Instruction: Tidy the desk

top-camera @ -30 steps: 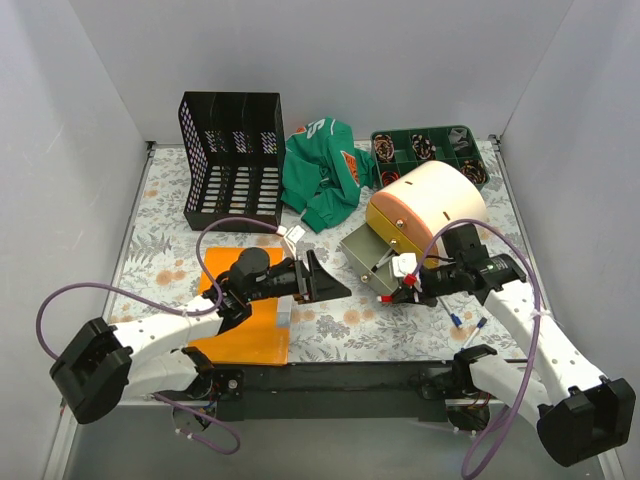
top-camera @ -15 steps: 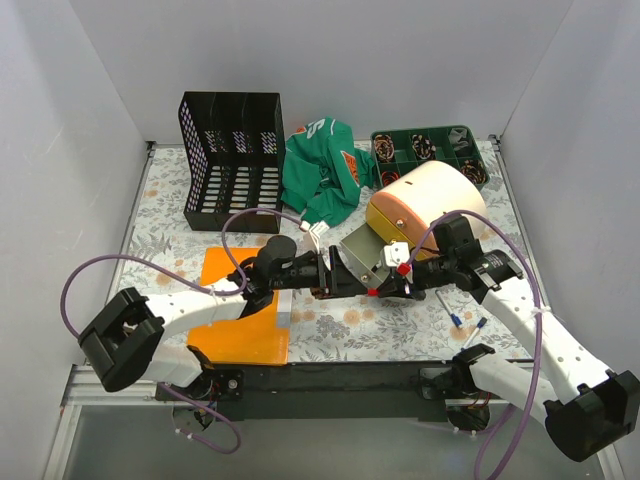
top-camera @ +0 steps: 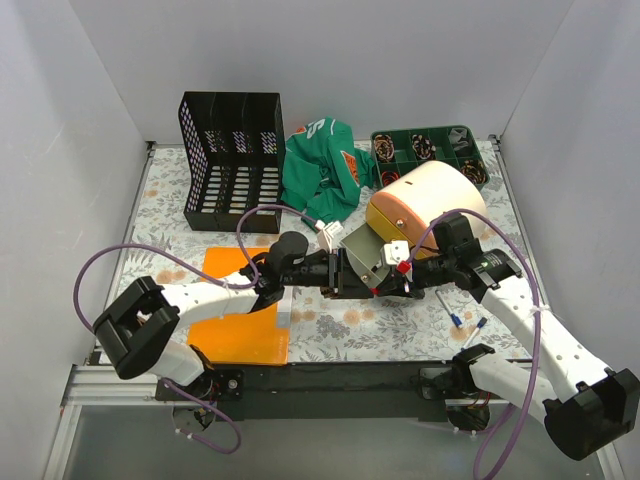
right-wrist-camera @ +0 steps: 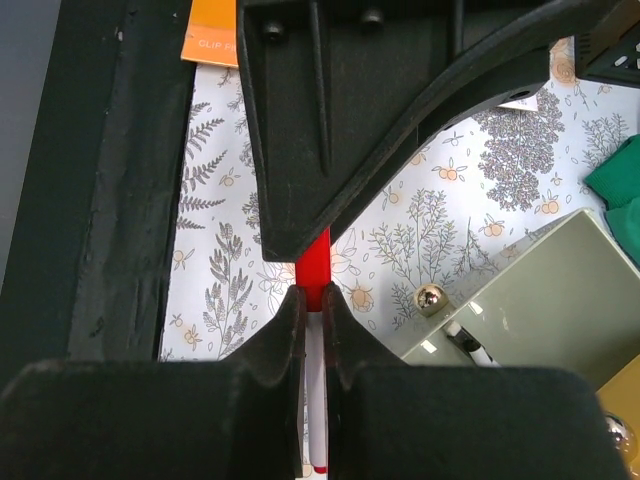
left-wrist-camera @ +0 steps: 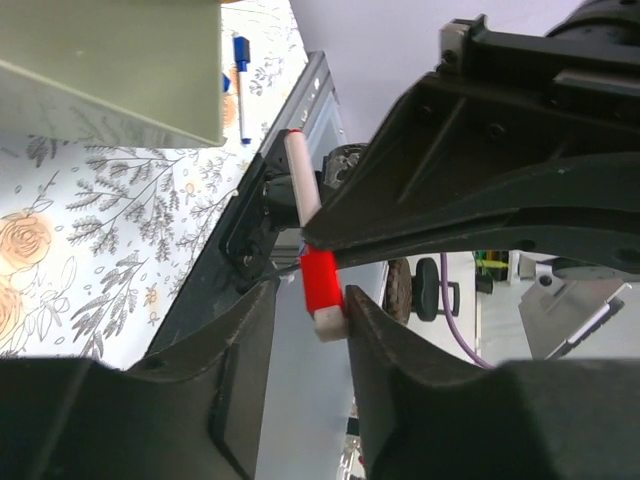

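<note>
The desk [top-camera: 400, 335] has a white cover with grey ferns and orange flowers. My right gripper [top-camera: 402, 283] is shut on a white marker with a red cap [top-camera: 385, 290], held above the desk in front of the grey-green drawer [top-camera: 365, 255]. In the right wrist view the fingers [right-wrist-camera: 290, 330] pinch the marker [right-wrist-camera: 313, 265] just below its cap. My left gripper [top-camera: 365, 283] meets it from the left. In the left wrist view the marker's red cap end [left-wrist-camera: 320, 285] sits between the jaws of the left gripper [left-wrist-camera: 308, 300], touching one finger, with a gap to the other.
A black file rack [top-camera: 232, 160], a green garment [top-camera: 322, 175] and a green compartment tray [top-camera: 430, 150] stand at the back. A peach and yellow box [top-camera: 425, 205] holds the open drawer. An orange folder [top-camera: 240, 330] lies front left. Blue-capped pens [top-camera: 455, 318] lie front right.
My left arm has reached right to the marker in the right gripper, and its jaws have narrowed around the red cap. The right gripper has shifted slightly left, still holding the marker.
</note>
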Controlling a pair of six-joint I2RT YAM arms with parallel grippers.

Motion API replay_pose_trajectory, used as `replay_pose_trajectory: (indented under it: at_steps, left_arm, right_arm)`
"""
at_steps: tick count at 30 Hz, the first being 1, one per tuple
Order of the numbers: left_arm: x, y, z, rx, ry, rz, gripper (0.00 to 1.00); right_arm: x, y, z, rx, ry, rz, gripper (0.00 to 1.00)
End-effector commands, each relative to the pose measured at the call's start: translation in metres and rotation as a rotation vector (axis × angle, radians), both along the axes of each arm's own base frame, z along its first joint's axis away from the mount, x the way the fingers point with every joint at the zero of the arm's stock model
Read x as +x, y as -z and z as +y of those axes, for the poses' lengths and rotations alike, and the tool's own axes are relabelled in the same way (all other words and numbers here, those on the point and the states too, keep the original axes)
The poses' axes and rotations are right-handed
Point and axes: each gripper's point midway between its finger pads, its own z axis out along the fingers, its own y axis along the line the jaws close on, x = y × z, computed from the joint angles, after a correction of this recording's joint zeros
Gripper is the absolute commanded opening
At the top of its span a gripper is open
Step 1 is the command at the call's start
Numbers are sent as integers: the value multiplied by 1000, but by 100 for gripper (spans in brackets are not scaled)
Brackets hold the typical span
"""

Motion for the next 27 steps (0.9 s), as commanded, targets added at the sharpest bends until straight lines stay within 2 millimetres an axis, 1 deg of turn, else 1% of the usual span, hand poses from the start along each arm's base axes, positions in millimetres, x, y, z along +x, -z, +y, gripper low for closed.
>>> replay_pose_trajectory:
  at_steps: [1,3,9,10,11,12,13,14,15,16,18,19,20,22,23,24,25,26,27]
  left_arm:
    - [-4,-25,-8,-68,51,-42,27]
    - [-5,-27,-9,-75,60,-43,21]
    - [-3,-30,-10,-79,58,-68,14]
    - [-2,-31,-11,-81,60,-74,11]
    - [-2,-32,-11,-85,62,-78,8]
    - [-2,-32,-11,-82,61,-79,7]
    - [-1,-32,-11,-78,61,-96,6]
    - [0,-31,-11,-66,57,-97,6]
    - [1,-32,-10,-62,52,-107,5]
    - [4,-30,-9,-54,47,-127,5]
    - [11,-27,-5,-27,32,-138,4]
    - [16,-24,-3,-12,17,-141,4]
    - [22,-18,2,19,3,-150,4]
    - [30,-14,6,45,-15,-167,3]
    - [36,-7,11,76,-23,-170,3]
    - [41,-8,12,87,-29,-182,3]
    - [45,-4,13,105,-31,-180,3]
    - [49,3,18,139,-36,-164,3]
    - [54,6,19,155,-31,-188,3]
  right_arm:
    - [-1,-8,6,35,-22,-14,1]
    - [-1,-7,5,34,-22,-16,1]
    - [-3,-4,4,32,-21,-16,1]
    - [-4,-4,4,33,-20,-16,5]
    - [-4,-4,4,32,-18,-13,10]
    - [-3,-3,3,27,-11,-15,16]
    - [-2,-4,2,26,-4,-21,39]
    - [-1,-5,1,21,8,-26,48]
    - [3,-4,-1,6,27,-44,53]
    - [5,-8,-4,4,44,-69,59]
    - [15,-12,-12,-9,106,-100,62]
    - [18,-17,-17,-4,127,-123,64]
    - [25,-23,-24,-3,173,-144,65]
    - [33,-35,-36,12,239,-186,66]
    - [42,-43,-46,21,295,-207,67]
    - [44,-48,-50,29,319,-219,67]
    - [47,-56,-59,41,361,-247,68]
    - [48,-60,-63,46,380,-258,68]
    - [48,-64,-66,56,391,-269,68]
